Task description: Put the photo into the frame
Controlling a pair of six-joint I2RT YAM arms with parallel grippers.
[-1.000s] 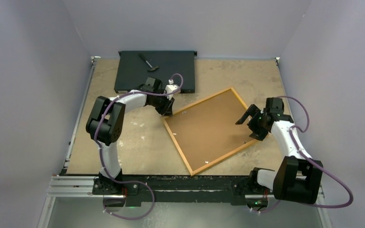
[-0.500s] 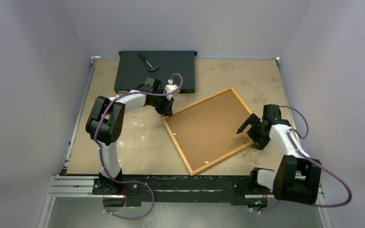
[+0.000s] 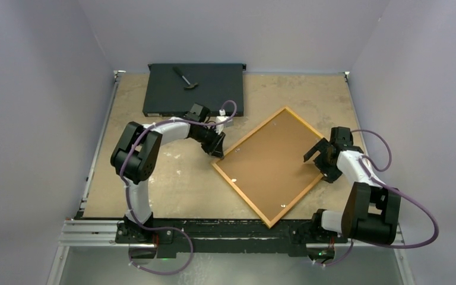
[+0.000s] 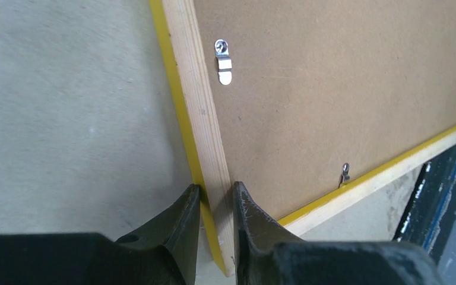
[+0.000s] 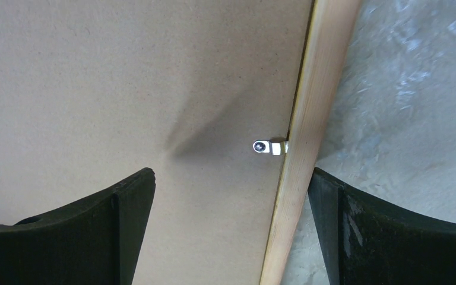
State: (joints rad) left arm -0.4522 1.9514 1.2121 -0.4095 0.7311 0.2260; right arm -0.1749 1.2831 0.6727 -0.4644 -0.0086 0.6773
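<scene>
- Pinching the frame (image 3: 243, 195) at its left corner, the left gripper (image 3: 218, 148) is holding its jaws nearly closed. One finger (image 4: 181, 219) is pressing the yellow outer edge and the other is bearing on the inner side of the wooden rail, right where it meets the backing board (image 3: 270, 166).
- The frame is lying face down on the table (image 3: 166, 178), turned corner-on to the arms, with the brown backing board facing up inside it.
- The right gripper (image 3: 319, 159) is hanging over the frame's right edge with its jaws spread wide, gripping nothing.
- Its two fingers are straddling that rail in the right wrist view: one is sitting over the backing board, the other out past the frame over bare table. Whether either is touching anything cannot be told.
- A small metal clip (image 5: 269, 146) is sitting on the backing board between those fingers, its tab reaching to the rail.
- Another clip (image 4: 223, 59) is showing further along the frame's rail from the left gripper's pinch.
- A flat black box (image 3: 172, 95) is lying beyond the frame's far left side, near it but apart, and is carrying a small hammer-like tool (image 3: 184, 77).
</scene>
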